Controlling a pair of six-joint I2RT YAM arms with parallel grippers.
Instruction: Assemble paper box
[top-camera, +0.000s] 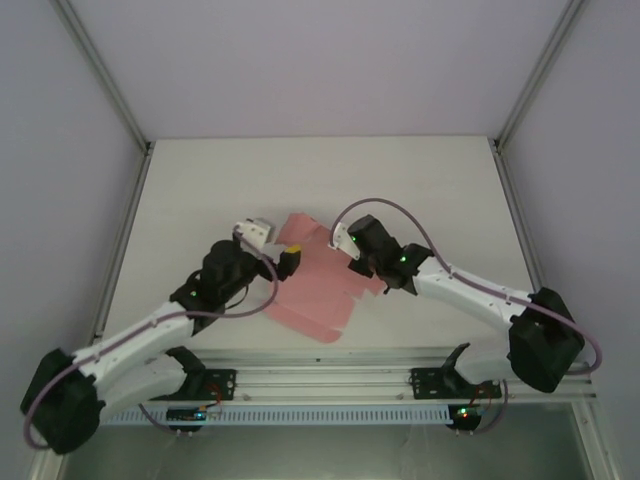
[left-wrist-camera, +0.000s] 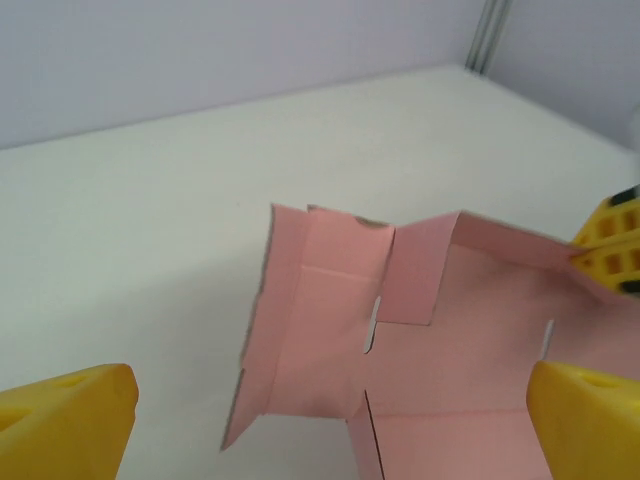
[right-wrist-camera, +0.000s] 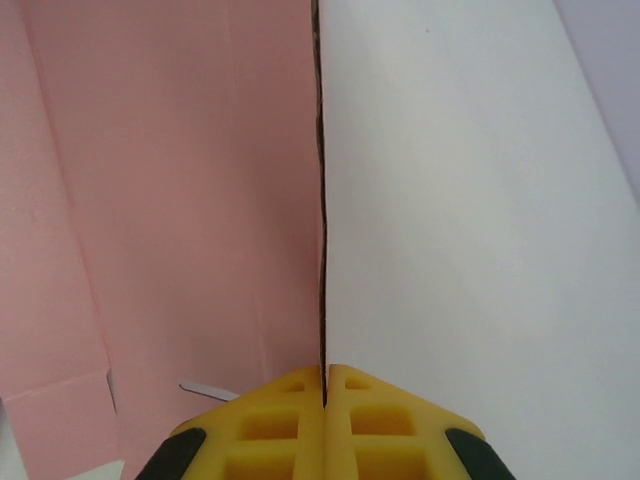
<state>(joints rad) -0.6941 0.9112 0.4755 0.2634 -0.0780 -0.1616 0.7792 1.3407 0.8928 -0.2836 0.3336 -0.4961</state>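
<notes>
Thin pink die-cut paper box (left-wrist-camera: 400, 340), creased, left hand (left-wrist-camera: 325, 425) wide open, empty, right hand (right-wrist-camera: 325, 390) pinching its edge

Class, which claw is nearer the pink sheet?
Right. The right claw is shut on the sheet, pinching its edge. The left claw hangs open at the opposite side, gripping nothing.

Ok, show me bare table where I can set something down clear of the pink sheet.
Free: the far half of the table, between the paper box and the back wall; also the side strips outside the left arm and right arm. Crowded: the near middle, where both arms meet at the sheet.
</notes>
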